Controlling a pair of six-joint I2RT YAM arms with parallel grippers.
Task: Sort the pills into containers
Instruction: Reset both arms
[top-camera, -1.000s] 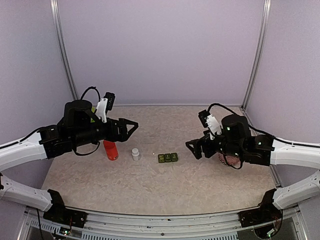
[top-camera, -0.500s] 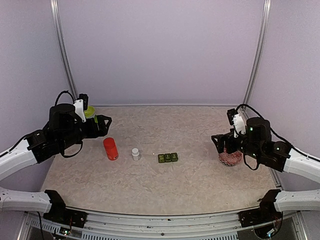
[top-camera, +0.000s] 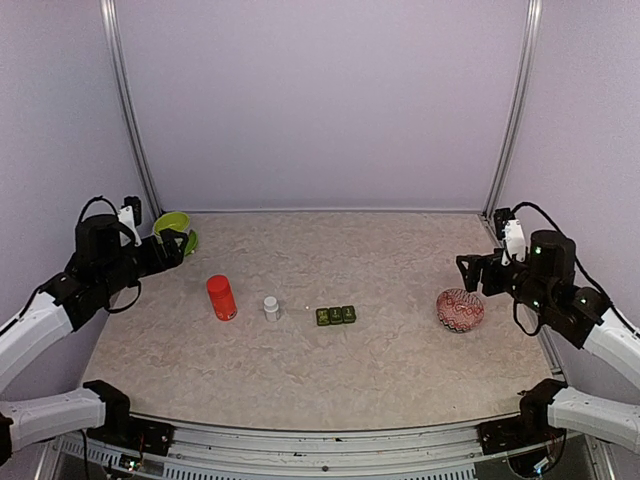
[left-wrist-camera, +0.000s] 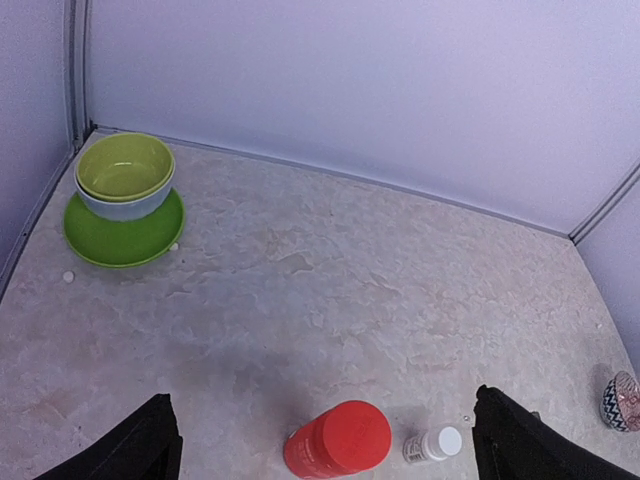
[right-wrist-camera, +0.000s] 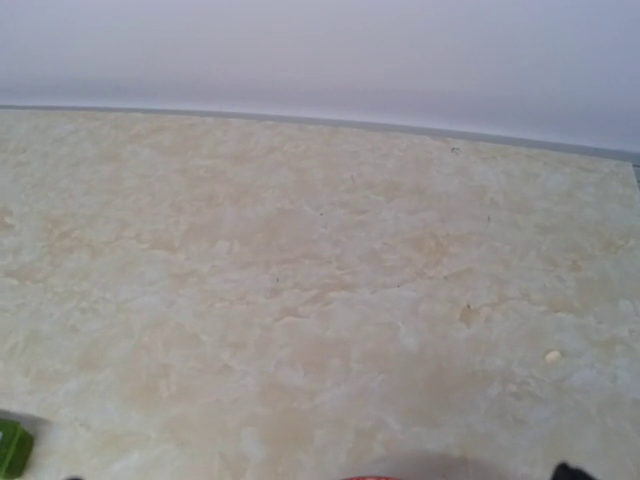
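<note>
The left gripper (top-camera: 172, 246) stands wide and holds nothing. It is raised at the left edge of the table (top-camera: 400, 370), near the green bowl (left-wrist-camera: 124, 168), which sits on a green plate (left-wrist-camera: 120, 228). The right gripper (top-camera: 473, 270) is also wide and empty, at the right edge near a patterned bowl (top-camera: 460, 310). The containers (top-camera: 336, 315) lie in the middle of the table, well apart from both grippers. To their left stand a white bottle (top-camera: 271, 308) and a red bottle (top-camera: 221, 297).
</note>
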